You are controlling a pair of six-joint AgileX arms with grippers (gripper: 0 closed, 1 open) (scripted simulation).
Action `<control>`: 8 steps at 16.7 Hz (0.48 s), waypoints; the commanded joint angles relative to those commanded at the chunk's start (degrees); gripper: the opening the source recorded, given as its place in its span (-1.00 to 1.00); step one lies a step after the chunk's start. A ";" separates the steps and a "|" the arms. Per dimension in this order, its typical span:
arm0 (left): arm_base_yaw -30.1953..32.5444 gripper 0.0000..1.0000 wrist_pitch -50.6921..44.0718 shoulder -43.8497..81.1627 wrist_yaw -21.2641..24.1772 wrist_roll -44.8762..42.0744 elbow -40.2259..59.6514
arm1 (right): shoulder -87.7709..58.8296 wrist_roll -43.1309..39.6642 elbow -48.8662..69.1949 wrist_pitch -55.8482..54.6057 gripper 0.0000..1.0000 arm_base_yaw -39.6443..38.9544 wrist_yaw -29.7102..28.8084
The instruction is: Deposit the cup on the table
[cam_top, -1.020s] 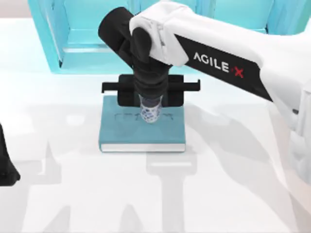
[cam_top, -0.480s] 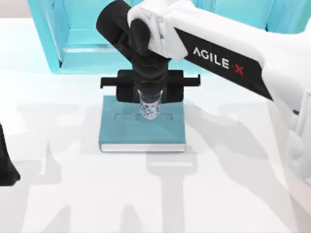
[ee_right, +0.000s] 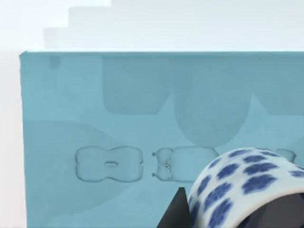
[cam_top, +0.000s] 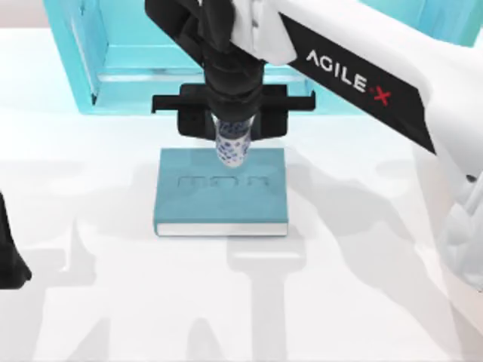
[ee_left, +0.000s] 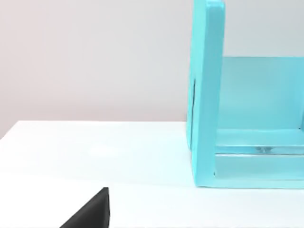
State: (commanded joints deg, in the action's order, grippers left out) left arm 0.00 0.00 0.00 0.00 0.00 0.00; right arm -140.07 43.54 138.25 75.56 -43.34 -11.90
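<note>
Halfway at best, going by how things lie. The right gripper (cam_top: 232,143) has the cup (cam_top: 232,148) pinched between its fingers, and the cup hangs in the air over the far edge of the book (cam_top: 221,197), clear of the cover. In the right wrist view the cup (ee_right: 247,187) sits close to the lens with the book (ee_right: 95,142) spread out well below it, embossed lettering and all, and the cup's round shadow falls on the cover, so nothing is resting on anything.

So the pickup looks done. What's left is the whole putting-down part: carry the cup off the book, lower it onto the table (cam_top: 362,302), let go, back away. Plenty of bare white top lies on every side of the book except the far one, where the cabinet (cam_top: 113,53) stands just behind it, so sliding toward the near side or out to either side of the book seems the safer bet. Dropping straight down from here would probably land the cup on the book's far edge or in the strip between book and cabinet, which isn't much of a spot.

The left arm (cam_top: 9,256) is parked far to the left of the book; can't tell what its fingers are doing. Its wrist view looks across the table (ee_left: 95,152) at the cabinet (ee_left: 209,95).
</note>
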 joint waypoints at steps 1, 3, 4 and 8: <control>0.00 1.00 0.00 0.00 0.00 0.00 0.00 | 0.00 0.00 0.00 0.00 -1.00 0.00 0.00; 0.00 1.00 0.00 0.00 0.00 0.00 0.00 | 0.20 0.06 -0.26 -0.21 -1.00 -0.04 0.04; 0.00 1.00 0.00 0.00 0.00 0.00 0.00 | 0.82 -0.10 -0.91 -0.49 -1.00 0.07 0.08; 0.00 1.00 0.00 0.00 0.00 0.00 0.00 | 7.83 -1.60 -9.68 -3.70 -1.00 1.46 0.48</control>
State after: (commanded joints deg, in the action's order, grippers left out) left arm 0.00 0.00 0.00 0.00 0.00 0.00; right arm -132.24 41.94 128.57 71.86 -41.88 -11.42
